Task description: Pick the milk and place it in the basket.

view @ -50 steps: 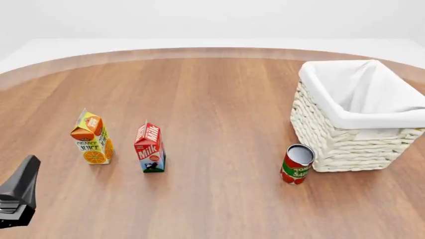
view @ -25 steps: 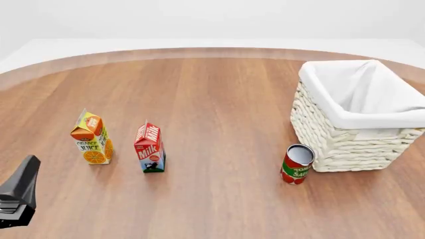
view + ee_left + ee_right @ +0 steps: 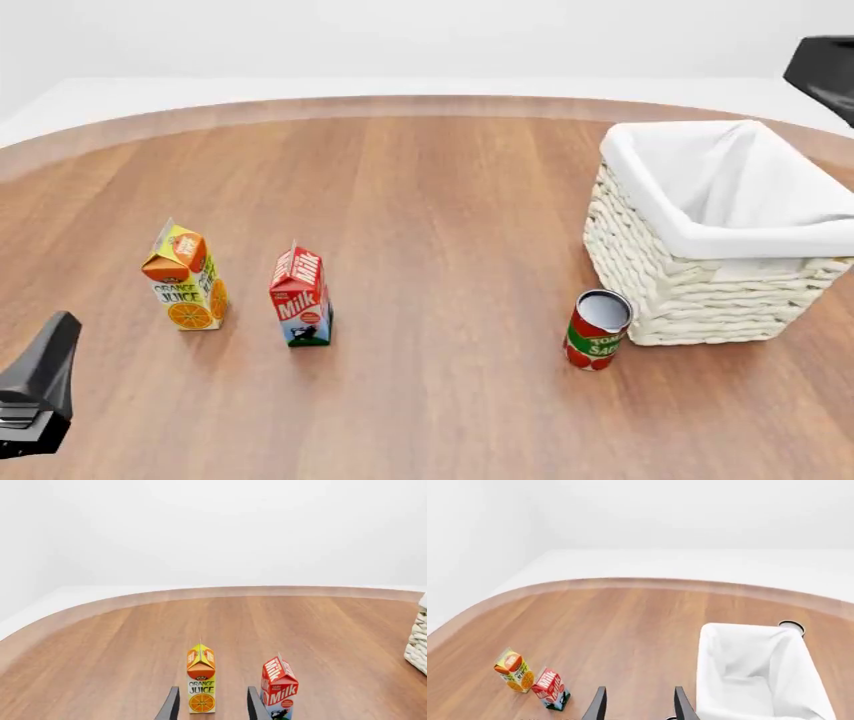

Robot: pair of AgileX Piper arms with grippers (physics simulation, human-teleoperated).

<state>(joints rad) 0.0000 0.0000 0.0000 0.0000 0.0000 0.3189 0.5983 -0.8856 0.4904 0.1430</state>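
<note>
Left pincer (image 3: 211,707) cut by frame edge

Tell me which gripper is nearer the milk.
Left. The left gripper sits low at the table's near-left, some way from the milk. The right gripper is high up, far off by the basket.

We see an upright orange-yellow gable-top juice carton (image 3: 184,276) and a red tomato-sauce can (image 3: 597,330) on the round wooden table (image 3: 441,200).
</note>
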